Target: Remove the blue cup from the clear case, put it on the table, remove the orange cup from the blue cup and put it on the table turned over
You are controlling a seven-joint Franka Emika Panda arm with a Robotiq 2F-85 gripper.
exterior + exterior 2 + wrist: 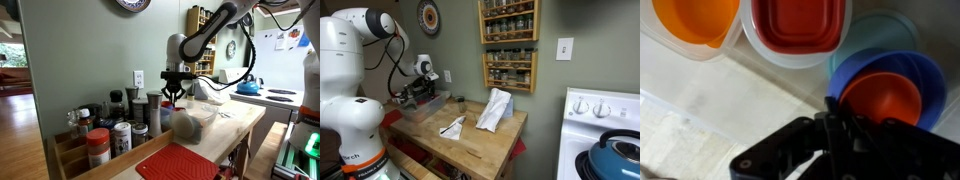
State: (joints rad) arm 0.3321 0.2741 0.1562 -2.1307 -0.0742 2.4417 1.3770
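Observation:
In the wrist view the blue cup (925,82) holds the orange cup (883,97) nested inside it. My gripper (833,128) has its fingers closed together on the near rim of the blue cup. In an exterior view the gripper (176,97) hangs just above the clear case (192,122), a rounded translucent tub on the pale wooden table (240,122). A bit of red shows between the fingertips there. The cups are too small to make out in the exterior view where the gripper (420,92) is at the far left.
An orange bowl (695,20) and a red container (798,22) in clear tubs lie beyond the cups. Spice jars (105,125) crowd one end of the table beside a red ribbed mat (178,160). White cloths (495,108) lie mid-table. A blue kettle (615,155) is on the stove.

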